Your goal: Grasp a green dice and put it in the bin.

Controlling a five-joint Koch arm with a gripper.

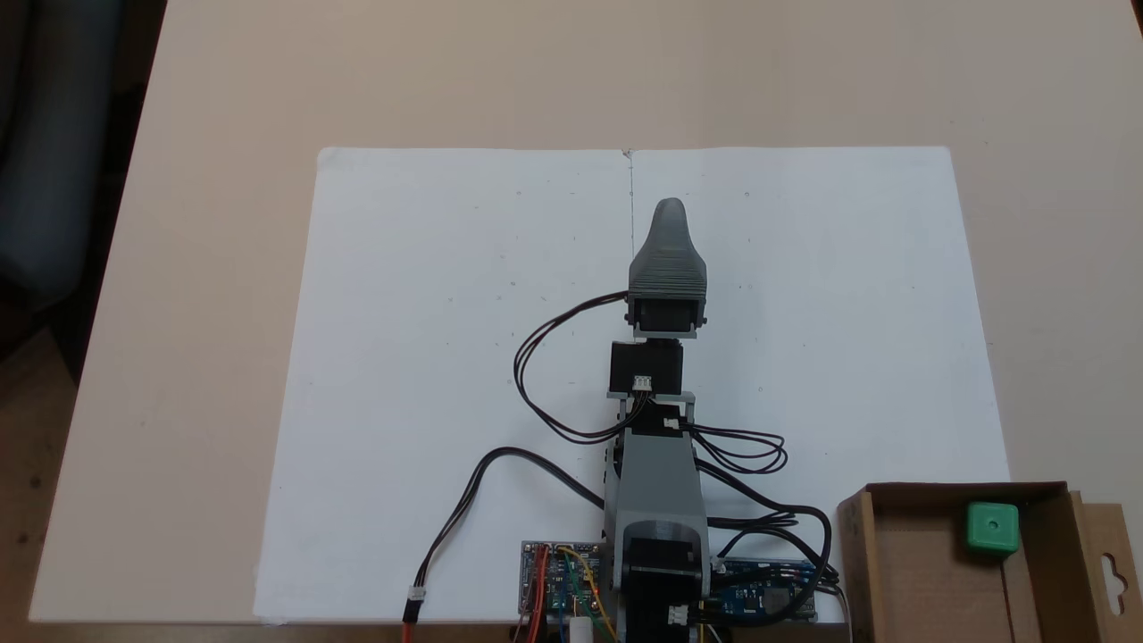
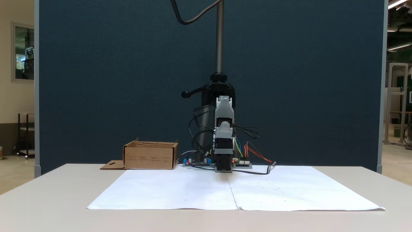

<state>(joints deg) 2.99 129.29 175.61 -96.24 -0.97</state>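
I was stretched out from my base, my grey jaws [image 1: 670, 210] pointing out across the white paper sheets [image 1: 446, 357]; whether they were clenched or released, I could not tell. One small bright green plastic dice [image 1: 992, 527] lay inside the one shallow brown cardboard bin [image 1: 902, 572] beside my base on the beige worktop [image 1: 223, 179].

The green dice [image 1: 992, 527] is lying inside the bin [image 1: 911, 572], which is sitting on the table [image 1: 205, 268] just right of the arm's base [image 1: 659, 563] in a fixed view.

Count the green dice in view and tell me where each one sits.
1: the green dice lies inside the bin, near its far wall in a fixed view. The bin's walls could hide more from the other.
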